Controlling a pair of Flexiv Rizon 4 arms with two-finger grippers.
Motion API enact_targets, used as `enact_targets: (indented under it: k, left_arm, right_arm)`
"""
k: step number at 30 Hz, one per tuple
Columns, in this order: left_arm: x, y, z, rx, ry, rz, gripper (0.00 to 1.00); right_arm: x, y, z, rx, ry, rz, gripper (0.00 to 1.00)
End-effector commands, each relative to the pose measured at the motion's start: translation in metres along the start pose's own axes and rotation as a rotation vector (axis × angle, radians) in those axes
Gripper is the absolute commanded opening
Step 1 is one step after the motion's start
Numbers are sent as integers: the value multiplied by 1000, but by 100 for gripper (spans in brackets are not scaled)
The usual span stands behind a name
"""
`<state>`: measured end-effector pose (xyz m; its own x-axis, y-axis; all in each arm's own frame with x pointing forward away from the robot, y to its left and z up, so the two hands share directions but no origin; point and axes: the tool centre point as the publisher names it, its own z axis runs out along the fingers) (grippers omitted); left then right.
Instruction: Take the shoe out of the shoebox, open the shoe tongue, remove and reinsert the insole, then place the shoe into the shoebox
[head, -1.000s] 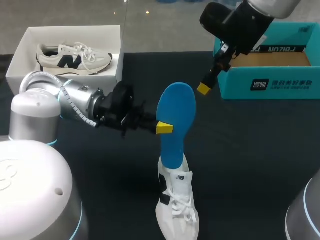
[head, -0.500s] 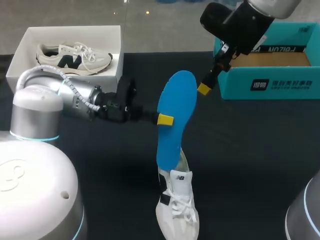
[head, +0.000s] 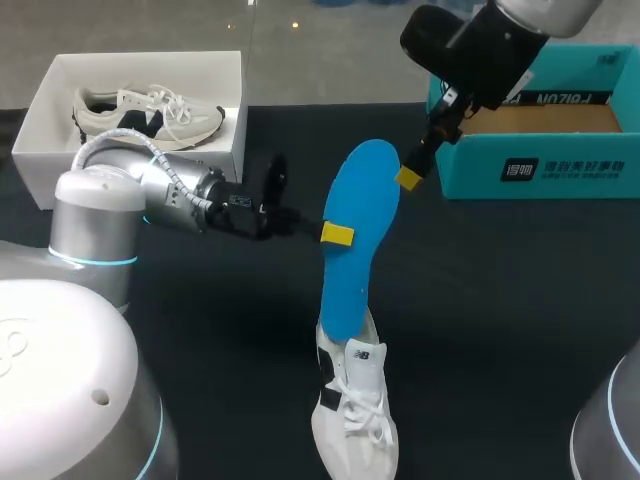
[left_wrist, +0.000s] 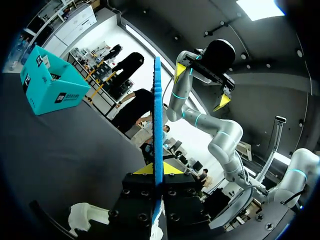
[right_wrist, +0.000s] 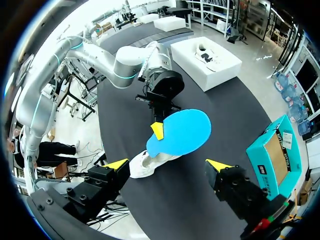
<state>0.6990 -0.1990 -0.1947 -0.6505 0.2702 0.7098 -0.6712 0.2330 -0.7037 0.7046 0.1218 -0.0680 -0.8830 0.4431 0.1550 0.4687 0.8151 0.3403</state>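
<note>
The left end effector (head: 337, 235) grips the blue insole (head: 360, 190), held upright directly above the white shoe (head: 352, 410) on the desk (head: 500, 300). The right end effector (right_wrist: 167, 164) hangs wide open, beyond the shoe.

A matte black table (head: 500, 300) spans the workspace.

Jaws of the left gripper (left_wrist: 158, 170) pinch the upright blue insole (left_wrist: 158, 110).
</note>
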Motion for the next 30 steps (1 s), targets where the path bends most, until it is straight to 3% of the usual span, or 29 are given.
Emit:
enact_targets:
  k: [1,15,21,30]
  left_arm:
    - [-4,0,1,-2,17,-1,0]
    - [-22,-13,-13,173,-137,-200,0]
    - [-33,-21,-17,173,-172,-283,0]
    - [-67,-47,-21,178,-201,-376,0]
  right_arm:
    - [-1,2,1,4,1,1,100]
    - [-1,2,1,4,1,1,100]
    - [-1,2,1,4,1,1,100]
    - [-1,2,1,4,1,1,100]
